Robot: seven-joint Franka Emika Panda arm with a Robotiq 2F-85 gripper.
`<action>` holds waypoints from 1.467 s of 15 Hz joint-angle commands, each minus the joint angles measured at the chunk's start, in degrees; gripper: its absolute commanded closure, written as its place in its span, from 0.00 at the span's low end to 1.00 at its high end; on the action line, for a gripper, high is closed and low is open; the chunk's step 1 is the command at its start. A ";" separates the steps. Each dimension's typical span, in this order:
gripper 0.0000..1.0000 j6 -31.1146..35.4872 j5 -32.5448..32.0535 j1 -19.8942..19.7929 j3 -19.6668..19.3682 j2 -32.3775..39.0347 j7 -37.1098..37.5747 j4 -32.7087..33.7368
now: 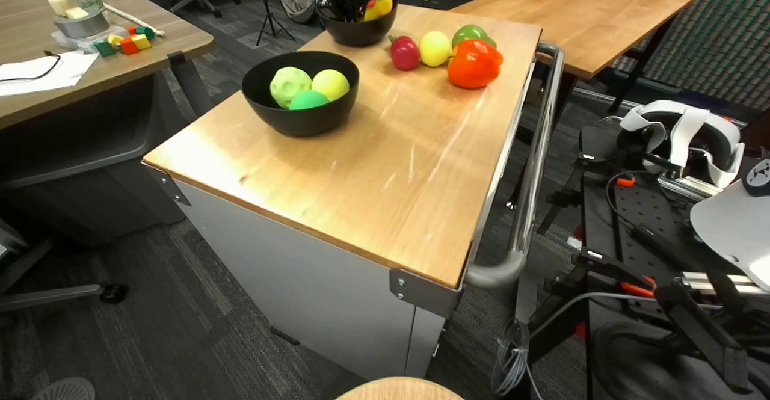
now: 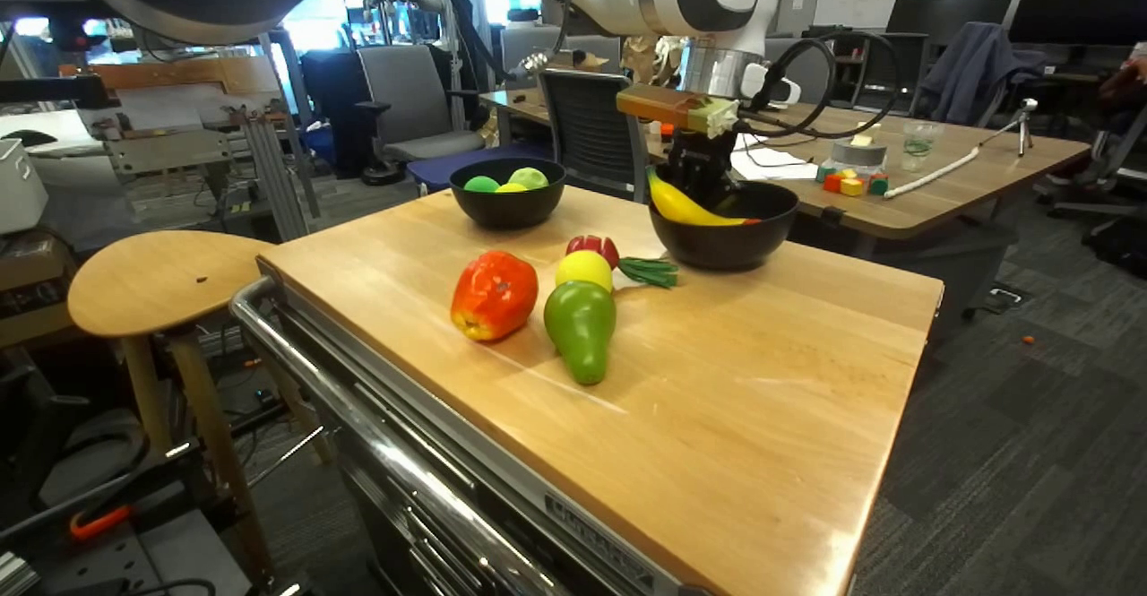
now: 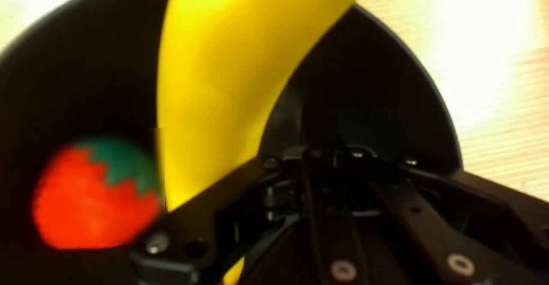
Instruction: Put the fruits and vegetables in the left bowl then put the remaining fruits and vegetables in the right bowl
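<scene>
In both exterior views, the left bowl (image 2: 508, 211), plain black, holds a green ball (image 1: 308, 100), a pale green ball (image 1: 290, 87) and a yellow one (image 1: 331, 85). A yellow banana (image 3: 223, 75) leans in the right bowl (image 2: 726, 246) with a strawberry (image 3: 94, 195) beside it. My gripper (image 3: 319, 145) reaches down into that bowl, shut, right alongside the banana, nothing visible between its fingers; its tips blend into the dark bowl. On the wooden top lie a red-orange pepper (image 2: 495, 296), a green pear-shaped fruit (image 2: 582, 332), a yellow fruit (image 2: 584, 271) and a dark red radish-like piece (image 1: 405, 53).
The wooden cart top (image 1: 361, 189) carries both bowls, and a metal handle (image 1: 535, 183) runs along one side. Behind, a desk (image 2: 968, 161) bears small coloured blocks (image 2: 847, 184). A round stool (image 2: 170, 278) stands beside the cart.
</scene>
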 commanded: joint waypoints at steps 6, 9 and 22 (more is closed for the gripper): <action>0.61 2.49 -2.87 1.23 -1.44 -12.19 -5.99 -8.22; 0.38 10.44 -7.05 2.52 -2.42 -19.65 -7.88 -14.23; 0.00 27.23 -6.50 1.13 0.86 -29.45 -12.40 -27.49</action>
